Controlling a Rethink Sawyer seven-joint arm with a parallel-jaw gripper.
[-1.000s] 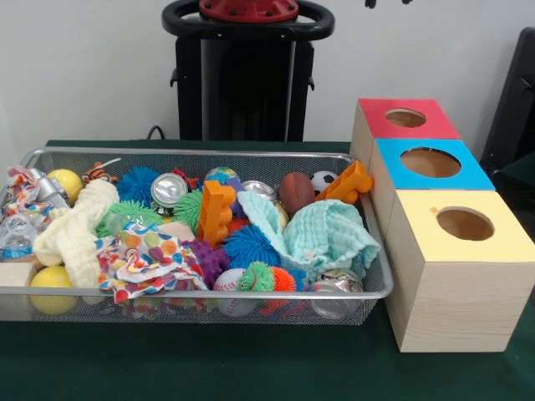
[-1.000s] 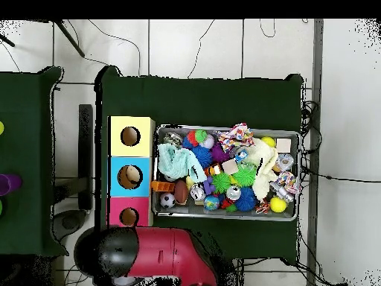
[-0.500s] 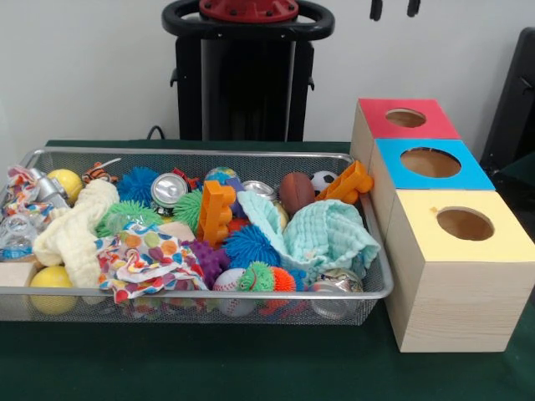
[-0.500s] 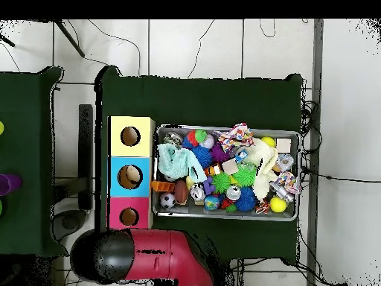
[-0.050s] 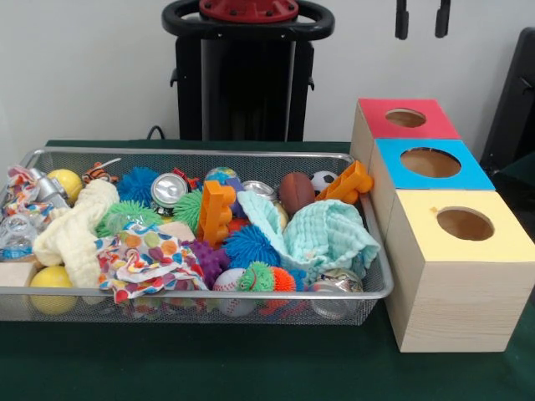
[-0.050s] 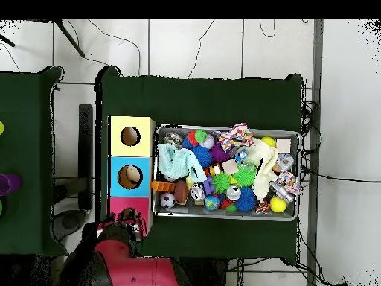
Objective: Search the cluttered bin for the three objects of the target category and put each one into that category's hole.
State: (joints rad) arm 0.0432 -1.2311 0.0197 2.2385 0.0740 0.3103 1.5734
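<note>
Since the earlier frame the hand (image 5: 422, 21) drops further into view above the red box (image 5: 405, 118), fingers spread, holding nothing. Bin (image 5: 209, 151) sits at bench's left w/ toys untouched. Next: swing over bin, pick one exposed item, e.g. football (image 5: 296, 190).

You face a plain pale wall (image 5: 75, 67) behind the table, evenly lit. A dark green cloth (image 6: 201, 97) covers the table out to its edges. From above, you see a floor of light tiles (image 6: 223, 46) with thin cables (image 6: 197, 52) trailing across it. A second green-covered table (image 6: 26, 149) stands close by, beyond the boxes' end. A dark panel (image 5: 514, 92) shows at the front view's right edge.
</note>
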